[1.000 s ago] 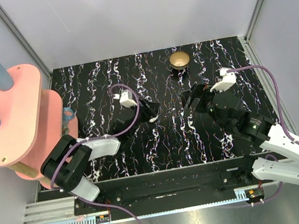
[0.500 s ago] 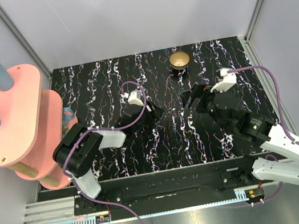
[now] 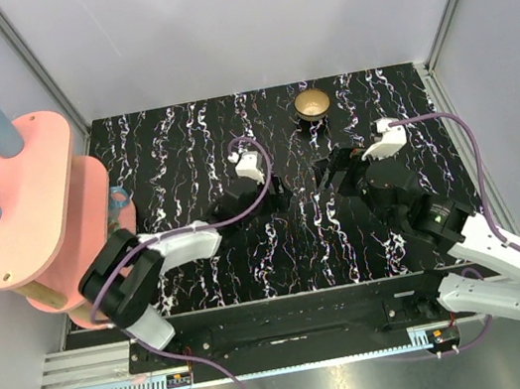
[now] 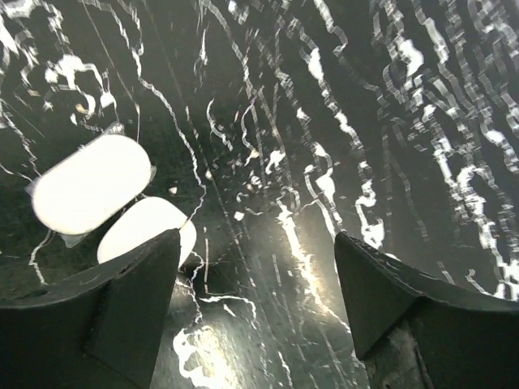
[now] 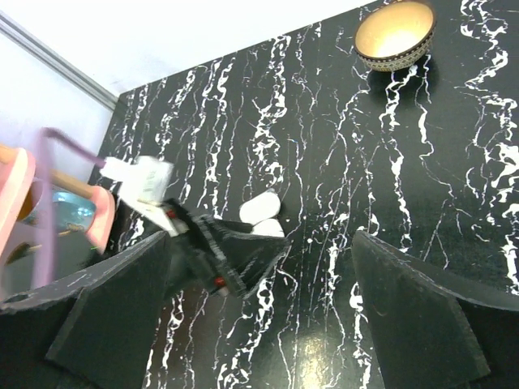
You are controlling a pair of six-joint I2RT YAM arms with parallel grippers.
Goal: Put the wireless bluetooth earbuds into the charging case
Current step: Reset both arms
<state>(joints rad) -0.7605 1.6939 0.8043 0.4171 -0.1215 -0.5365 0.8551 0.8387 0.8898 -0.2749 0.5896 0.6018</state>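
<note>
Both grippers stood open by the case.
The left gripper (image 4: 258, 243) hung released over bare tabletop (image 4: 389, 121), with the charging case (image 4: 93, 182) lying just beside one finger as two white rounded halves side by side. The right gripper (image 5: 260, 235) was spread wide, holding nothing. The earbuds could not be made out.

You are seeing the charging case (image 4: 91, 182) lying flat on the black marbled tabletop (image 4: 324, 121).
It is showing as a smooth white oval, glare washing out detail; a second white rounded piece (image 4: 142, 231) is lying right against it: earbud or case half, you cannot tell.
</note>
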